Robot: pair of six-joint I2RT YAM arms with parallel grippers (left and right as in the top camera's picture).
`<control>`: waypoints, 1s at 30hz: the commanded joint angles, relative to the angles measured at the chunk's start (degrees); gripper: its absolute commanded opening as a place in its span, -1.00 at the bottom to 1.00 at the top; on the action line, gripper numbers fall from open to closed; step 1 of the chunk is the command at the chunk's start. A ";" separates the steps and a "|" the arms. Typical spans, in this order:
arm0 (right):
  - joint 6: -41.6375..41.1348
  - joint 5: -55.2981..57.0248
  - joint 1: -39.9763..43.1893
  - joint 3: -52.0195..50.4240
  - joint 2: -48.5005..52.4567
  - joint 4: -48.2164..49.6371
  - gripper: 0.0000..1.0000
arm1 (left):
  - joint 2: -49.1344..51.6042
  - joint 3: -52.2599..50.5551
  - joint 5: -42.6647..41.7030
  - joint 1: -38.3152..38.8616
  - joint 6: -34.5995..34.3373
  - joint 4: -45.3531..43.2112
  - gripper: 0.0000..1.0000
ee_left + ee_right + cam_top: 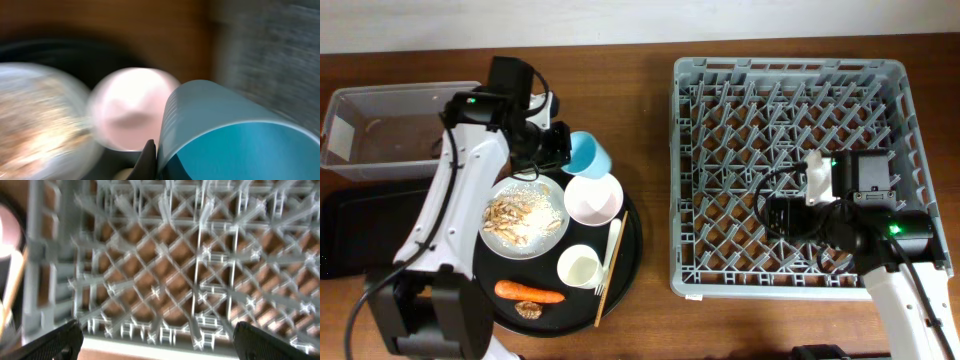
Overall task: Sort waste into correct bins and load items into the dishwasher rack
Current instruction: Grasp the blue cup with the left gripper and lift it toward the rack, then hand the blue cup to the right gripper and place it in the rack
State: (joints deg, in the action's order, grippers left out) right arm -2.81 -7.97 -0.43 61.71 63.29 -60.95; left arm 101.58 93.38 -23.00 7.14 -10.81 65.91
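Observation:
My left gripper (563, 150) is shut on the rim of the light blue cup (591, 153), at the back edge of the round tray. In the left wrist view the cup (240, 135) fills the right side, with one dark finger (148, 160) pressed against its wall. On the tray lie the white plate (555, 200) with beige food scraps (518, 218), a small white bowl (593, 198), a white cup (579, 266), a carrot (530, 292), a brown morsel (528, 310), a white-handled utensil and a single chopstick. My right gripper (157, 345) hangs open over the grey dishwasher rack (790, 90), holding nothing.
The round black tray (636, 250) sits left of the rack. A clear plastic tub (390, 125) stands at the back left. A shallow black rectangular tray (360, 230) lies in front of it. Bare wooden table (655, 180) separates the tray from the rack.

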 commanded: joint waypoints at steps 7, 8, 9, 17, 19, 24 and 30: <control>23.08 -57.16 -0.26 0.87 8.17 13.29 0.97 | -0.94 0.09 -44.98 6.16 36.06 1.84 -1.00; 23.87 -60.46 -0.26 0.87 9.46 13.53 0.97 | -0.94 0.09 -45.22 6.38 36.04 1.84 -0.99; 23.87 -62.84 -0.26 0.87 10.73 14.19 0.97 | -0.94 0.09 -45.38 6.82 36.02 1.84 -0.99; 28.06 -73.99 -0.33 0.87 12.44 16.90 0.97 | -0.94 0.09 -46.40 9.62 26.64 -2.97 -1.00; 28.06 -73.92 -0.33 0.87 12.44 16.92 0.97 | -0.94 0.09 -46.25 11.28 23.32 -5.66 -1.00; 28.04 -73.92 -0.33 0.87 12.44 18.16 0.97 | -0.94 0.09 -46.23 13.40 19.15 -8.55 -0.99; 27.87 -73.90 -0.33 0.87 12.44 18.36 0.64 | -0.94 0.09 -46.23 13.46 17.46 -9.31 -0.99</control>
State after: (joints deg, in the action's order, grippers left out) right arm 24.45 -80.07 -0.47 61.89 75.77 -42.89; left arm 101.36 93.32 -67.75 20.25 8.67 57.14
